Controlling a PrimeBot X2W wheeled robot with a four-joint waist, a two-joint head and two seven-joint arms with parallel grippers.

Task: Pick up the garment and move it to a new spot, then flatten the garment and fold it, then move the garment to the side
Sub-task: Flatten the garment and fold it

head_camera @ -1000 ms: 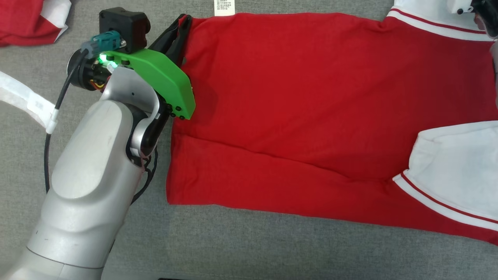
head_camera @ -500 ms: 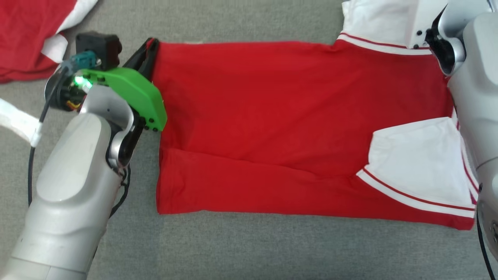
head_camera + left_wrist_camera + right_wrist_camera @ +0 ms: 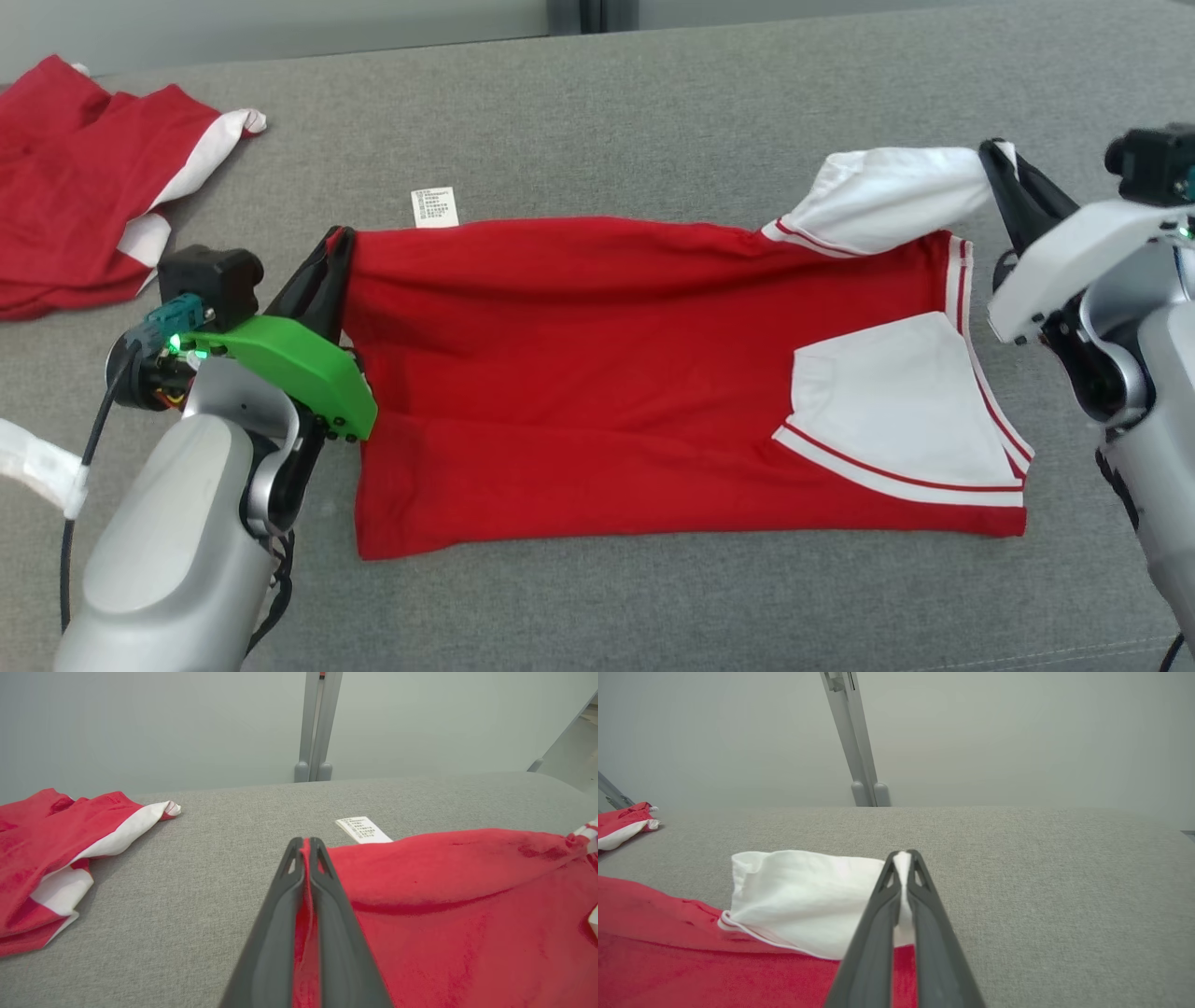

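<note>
Careful — left gripper [image 3: 337, 241] clamps the garment [image 3: 607, 373] by its hem corner, right gripper [image 3: 991, 157] by just the sleeve tip [image 3: 962, 177] — pull unevenly and you'll lose it.

- The garment [image 3: 597, 373]: soft red cloth, matt, with white cloth sleeves.
- The grey surface [image 3: 653, 597] under it: coarse woven fabric, matt.
- The left gripper [image 3: 308, 847]: dark, matt, plastic-looking.
- The green wrist cover [image 3: 299, 369]: smooth plastic with a slight sheen.
- The left forearm [image 3: 168, 551]: smooth, silvery, satin.
</note>
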